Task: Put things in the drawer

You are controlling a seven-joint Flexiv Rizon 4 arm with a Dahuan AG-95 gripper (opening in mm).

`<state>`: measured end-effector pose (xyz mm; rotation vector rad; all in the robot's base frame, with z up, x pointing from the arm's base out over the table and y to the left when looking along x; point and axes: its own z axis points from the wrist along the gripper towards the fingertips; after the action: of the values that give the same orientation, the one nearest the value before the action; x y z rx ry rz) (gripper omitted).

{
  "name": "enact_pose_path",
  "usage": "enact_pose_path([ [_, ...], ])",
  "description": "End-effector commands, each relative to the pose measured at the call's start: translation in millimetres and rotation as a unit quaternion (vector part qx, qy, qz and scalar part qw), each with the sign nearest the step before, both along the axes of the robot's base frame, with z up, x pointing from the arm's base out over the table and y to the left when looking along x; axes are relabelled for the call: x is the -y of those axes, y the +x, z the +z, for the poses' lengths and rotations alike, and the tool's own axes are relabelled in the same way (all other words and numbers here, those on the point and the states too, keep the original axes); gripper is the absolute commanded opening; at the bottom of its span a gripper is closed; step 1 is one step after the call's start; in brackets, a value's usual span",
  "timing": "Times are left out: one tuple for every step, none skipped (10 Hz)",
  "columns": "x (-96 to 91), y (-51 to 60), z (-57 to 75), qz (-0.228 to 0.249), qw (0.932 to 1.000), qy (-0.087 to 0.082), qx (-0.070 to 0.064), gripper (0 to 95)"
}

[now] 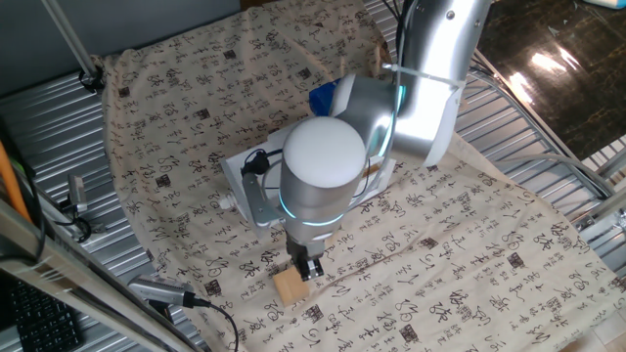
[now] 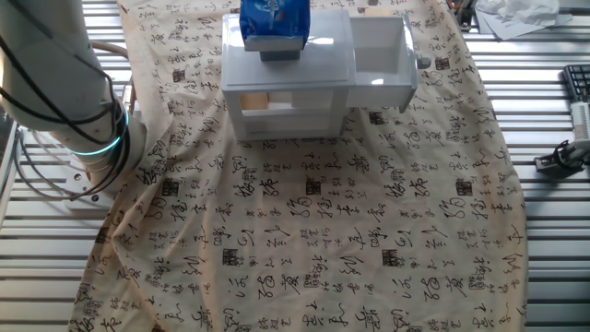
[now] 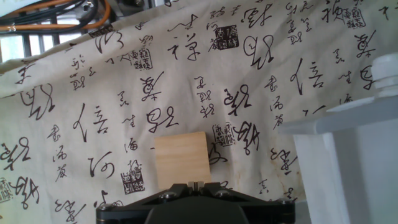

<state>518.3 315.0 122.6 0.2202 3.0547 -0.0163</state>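
Observation:
The tan wooden block (image 1: 290, 287) lies on the printed cloth in front of the white cabinet (image 2: 286, 69). In the hand view the block (image 3: 181, 158) sits just beyond my fingertips. My gripper (image 1: 311, 264) hangs well above the cloth near the block, and its jaws are pressed together with nothing between them (image 3: 195, 184). The upper drawer (image 2: 380, 92) is pulled out, its inside white and bare, with its round knob (image 2: 423, 63) at the end. The gripper and block are out of the other fixed view.
A blue-and-white tissue pack (image 2: 272, 26) stands on the cabinet top. The lower drawer with a tan slot (image 2: 256, 101) is shut. The pulled-out drawer's white corner (image 3: 348, 155) and knob (image 3: 385, 71) stand close on the right of the hand view. Metal slats surround the cloth.

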Motion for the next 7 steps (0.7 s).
enact_pose_path([
  [-0.9,0.3,-0.6,0.003,1.0,0.0,-0.001,0.0],
  [-0.6,0.1,-1.0,0.004,1.0,0.001,-0.001,0.0],
  [-0.7,0.0,-1.0,0.005,1.0,0.001,-0.001,0.0],
  [-0.7,-0.1,-1.0,0.005,1.0,0.002,-0.001,0.0],
  [-0.7,-0.1,-1.0,0.006,1.0,0.002,-0.001,0.0],
  [-0.7,-0.1,-1.0,0.018,0.9998,0.002,0.006,0.0],
  [-0.7,-0.1,-1.0,0.03,0.9995,0.001,0.011,0.0],
])
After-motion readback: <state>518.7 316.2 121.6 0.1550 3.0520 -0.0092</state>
